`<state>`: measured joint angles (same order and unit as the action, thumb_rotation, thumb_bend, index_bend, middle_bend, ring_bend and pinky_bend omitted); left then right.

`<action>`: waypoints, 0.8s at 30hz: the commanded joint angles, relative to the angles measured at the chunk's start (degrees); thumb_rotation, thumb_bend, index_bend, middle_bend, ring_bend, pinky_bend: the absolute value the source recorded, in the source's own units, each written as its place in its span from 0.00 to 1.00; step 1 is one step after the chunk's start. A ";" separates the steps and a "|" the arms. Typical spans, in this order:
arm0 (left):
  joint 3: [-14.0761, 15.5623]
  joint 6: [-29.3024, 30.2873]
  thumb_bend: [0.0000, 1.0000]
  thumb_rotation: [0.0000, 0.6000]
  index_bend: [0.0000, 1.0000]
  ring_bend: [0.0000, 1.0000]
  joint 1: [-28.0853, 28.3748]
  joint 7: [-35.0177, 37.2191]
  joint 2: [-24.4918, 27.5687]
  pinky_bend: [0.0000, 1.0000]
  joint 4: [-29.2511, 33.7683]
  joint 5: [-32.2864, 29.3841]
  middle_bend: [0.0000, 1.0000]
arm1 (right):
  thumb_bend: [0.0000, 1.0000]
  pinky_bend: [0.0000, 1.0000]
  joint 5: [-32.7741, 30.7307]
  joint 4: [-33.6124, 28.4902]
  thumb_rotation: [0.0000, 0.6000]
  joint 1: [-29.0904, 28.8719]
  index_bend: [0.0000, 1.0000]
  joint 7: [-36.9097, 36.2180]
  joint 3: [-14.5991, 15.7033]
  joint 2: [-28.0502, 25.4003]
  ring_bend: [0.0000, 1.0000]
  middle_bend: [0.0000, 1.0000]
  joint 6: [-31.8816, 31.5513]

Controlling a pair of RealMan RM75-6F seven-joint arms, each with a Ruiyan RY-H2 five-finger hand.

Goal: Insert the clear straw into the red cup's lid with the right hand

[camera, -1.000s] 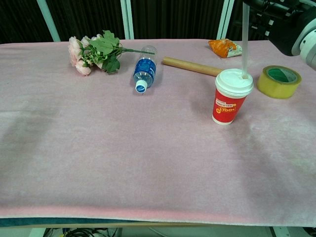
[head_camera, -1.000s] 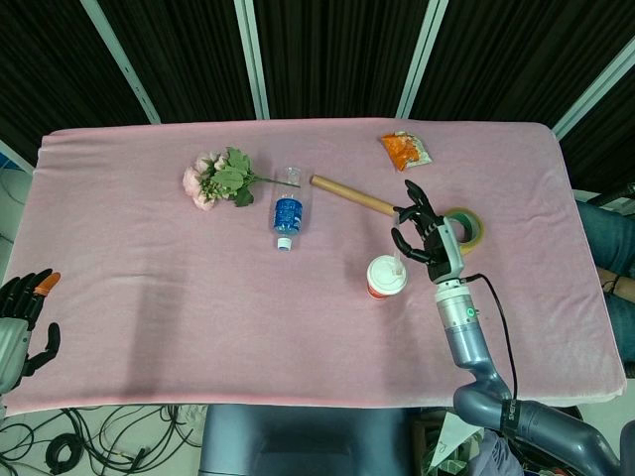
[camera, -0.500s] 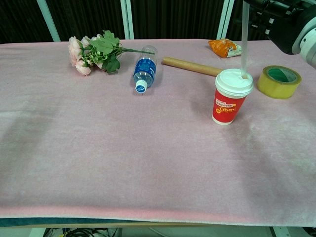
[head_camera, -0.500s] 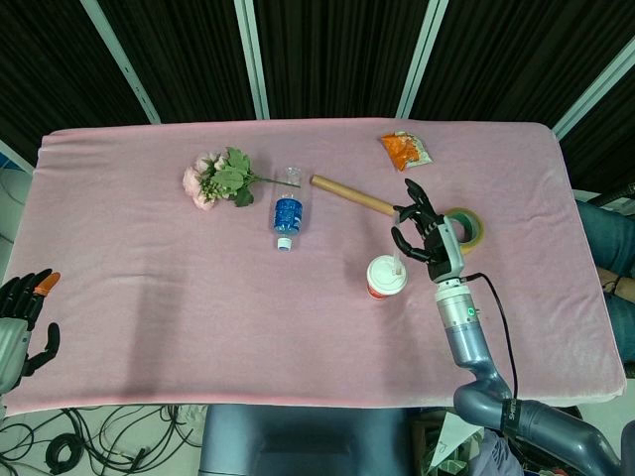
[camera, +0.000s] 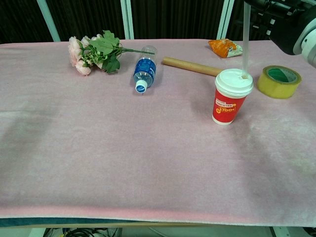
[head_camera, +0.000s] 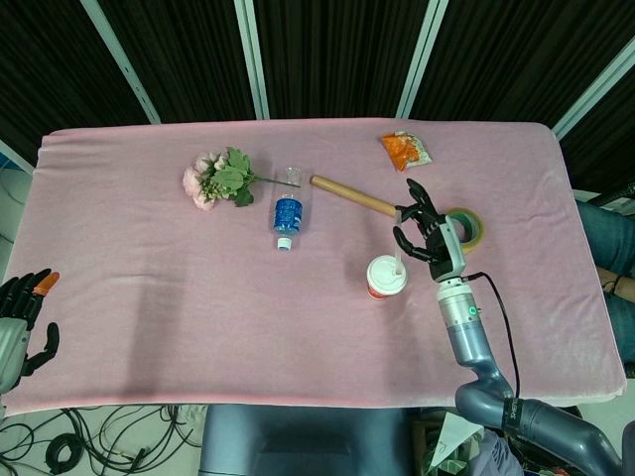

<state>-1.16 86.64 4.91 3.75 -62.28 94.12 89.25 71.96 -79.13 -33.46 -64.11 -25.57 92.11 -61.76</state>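
Insertion step in hand. Right hand at top right of chest view, pinching clear straw near upright, tip meeting the white lid of red cup, right of centre. How deep the tip sits: cannot tell. Next, by judgement: straight push down, straw kept vertical, then release. Left hand at lower left edge of head view, holding nothing, fingers loosely apart.

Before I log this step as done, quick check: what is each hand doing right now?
Left hand: holds nothing, fingers apart, at the table's near left edge.
Right hand: holds the clear straw, its lower end at the red cup's lid.
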 commanded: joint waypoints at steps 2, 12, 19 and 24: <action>-0.05 0.11 0.62 1.00 0.10 0.00 -0.05 -0.05 0.02 0.00 0.05 -0.05 0.04 | 0.37 0.17 0.07 0.49 1.00 0.21 0.60 -0.67 0.13 0.09 0.01 0.05 -0.06; 0.02 0.13 0.62 1.00 0.10 0.00 -0.08 -0.29 -0.06 0.00 0.09 0.05 0.04 | 0.37 0.17 0.76 1.25 1.00 1.36 0.60 -3.08 0.94 0.28 0.01 0.05 -0.81; 0.02 0.20 0.62 1.00 0.10 0.00 -0.11 -0.35 -0.05 0.00 0.16 0.10 0.04 | 0.37 0.17 1.41 2.42 1.00 2.14 0.60 -5.88 1.88 1.24 0.01 0.05 -1.19; 0.00 0.18 0.62 1.00 0.10 0.00 -0.09 -0.34 -0.05 0.00 0.14 0.09 0.04 | 0.37 0.17 1.79 3.29 1.00 2.34 0.60 -7.26 2.32 1.83 0.01 0.05 -1.17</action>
<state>-1.16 86.82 4.82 3.41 -62.33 94.27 89.34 73.63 -75.97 -31.17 -71.25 -23.36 93.83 -62.93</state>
